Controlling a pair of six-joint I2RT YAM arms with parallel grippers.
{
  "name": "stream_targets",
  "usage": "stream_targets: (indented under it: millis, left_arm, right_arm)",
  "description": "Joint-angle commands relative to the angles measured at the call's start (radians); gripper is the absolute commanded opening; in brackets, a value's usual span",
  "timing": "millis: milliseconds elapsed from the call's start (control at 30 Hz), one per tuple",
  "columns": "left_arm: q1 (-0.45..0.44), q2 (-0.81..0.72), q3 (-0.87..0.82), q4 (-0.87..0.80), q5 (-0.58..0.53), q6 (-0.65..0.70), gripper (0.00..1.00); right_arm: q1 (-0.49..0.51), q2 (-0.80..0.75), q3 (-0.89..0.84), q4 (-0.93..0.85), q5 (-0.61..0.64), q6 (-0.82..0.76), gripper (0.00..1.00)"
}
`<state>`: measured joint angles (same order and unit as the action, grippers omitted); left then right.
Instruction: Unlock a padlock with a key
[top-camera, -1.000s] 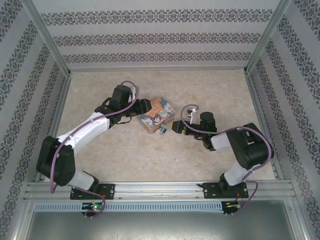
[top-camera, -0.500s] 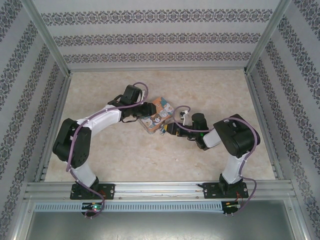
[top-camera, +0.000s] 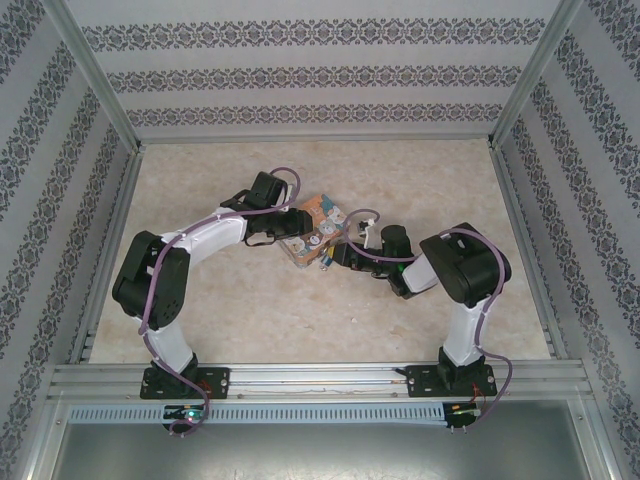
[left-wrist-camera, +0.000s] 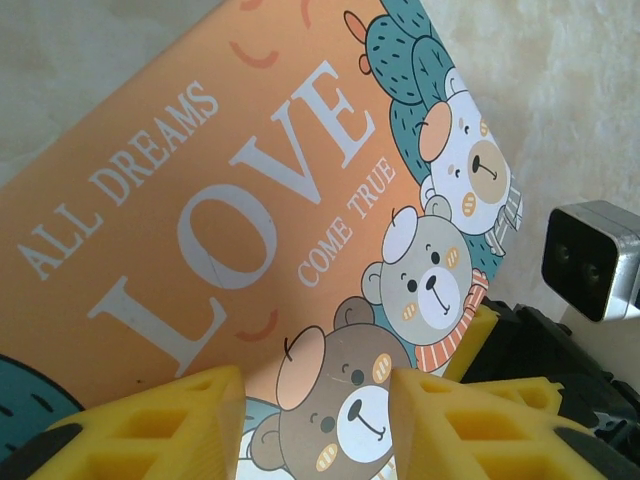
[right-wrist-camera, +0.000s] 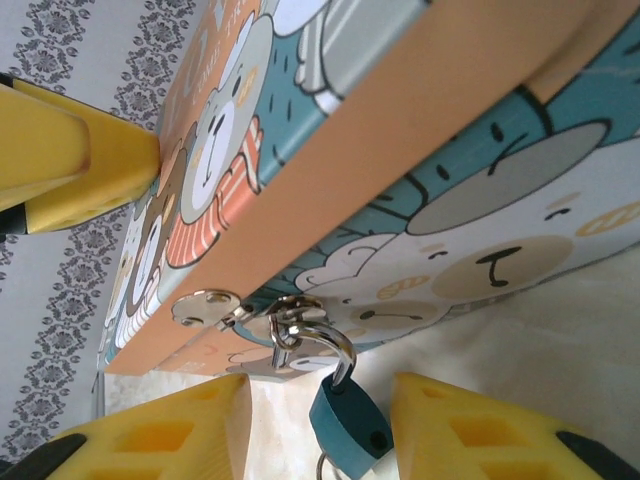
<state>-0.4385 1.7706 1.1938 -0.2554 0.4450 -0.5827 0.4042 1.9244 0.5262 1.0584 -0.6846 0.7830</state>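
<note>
Right end effector (right-wrist-camera: 318, 425) straddles padlock (right-wrist-camera: 350, 432) — maybe touching.

One colourful rectangular tin (top-camera: 312, 228) printed with cartoon bears, one tiny blue padlock (right-wrist-camera: 348, 425) with a silvery shackle, two white-and-black robot arms (top-camera: 205, 243) (top-camera: 462, 275).

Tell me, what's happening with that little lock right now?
Left gripper open on the tin lid. Right gripper open, straddling the padlock. Padlock hangs from tin's clasp. Nothing blocking.
</note>
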Motion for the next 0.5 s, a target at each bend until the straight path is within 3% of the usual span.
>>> stream_targets:
  millis: [0,200,467]
  left_arm:
    - [-0.008,0.014,-0.003,-0.014,0.011,0.009,0.42]
    - [-0.008,0.017,-0.006,-0.007,0.01,0.003,0.42]
    - [-0.008,0.024,-0.001,-0.007,0.011,0.0,0.41]
  right_arm:
    - [0.013,0.033,0.017,0.02,0.009,0.002,0.39]
    - [0.013,0.057,0.031,0.02,0.002,0.004,0.34]
    - [0.015,0.089,0.039,0.114,-0.035,0.037,0.35]
